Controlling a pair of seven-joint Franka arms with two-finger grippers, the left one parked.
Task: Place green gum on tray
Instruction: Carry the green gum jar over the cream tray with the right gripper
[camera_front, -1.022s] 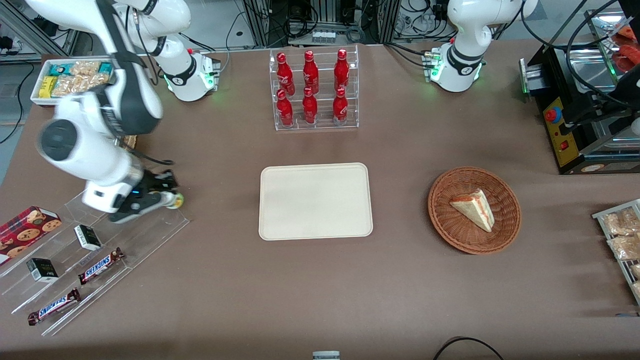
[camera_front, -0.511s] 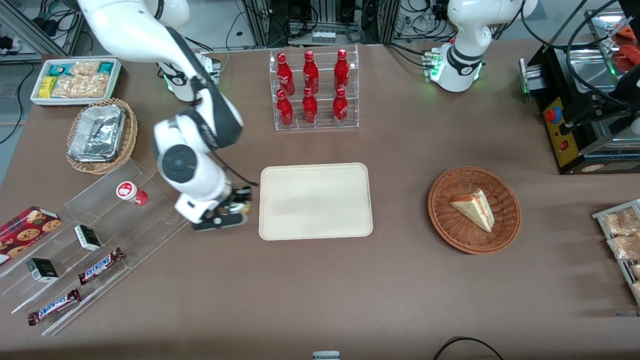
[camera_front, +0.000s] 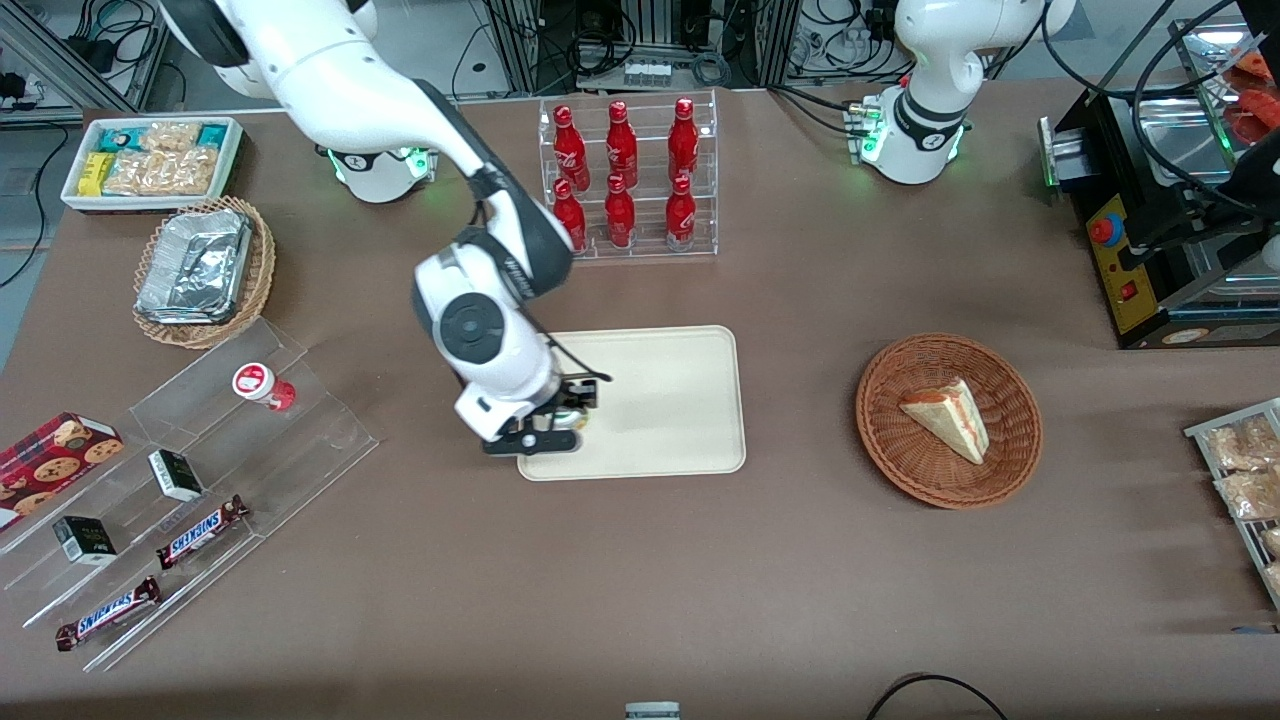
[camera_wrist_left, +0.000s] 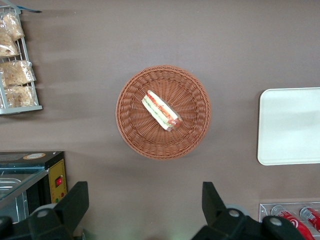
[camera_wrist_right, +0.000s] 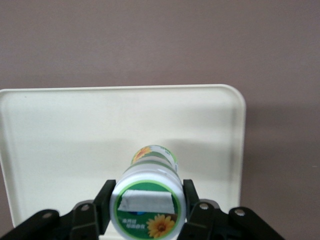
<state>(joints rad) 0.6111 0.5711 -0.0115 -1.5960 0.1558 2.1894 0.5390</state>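
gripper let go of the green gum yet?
No, in the right wrist view the gripper has its fingers closed against both sides of the green gum, held above the tray.

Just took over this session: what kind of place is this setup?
Probably a lab mock-up of a snack shop: a bottle rack, candy bars on clear shelves, while the gripper holds the green gum over the tray.

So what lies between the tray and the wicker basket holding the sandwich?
Nothing: the front view shows bare brown table between the tray and the basket. The tool holds the green gum over the tray.
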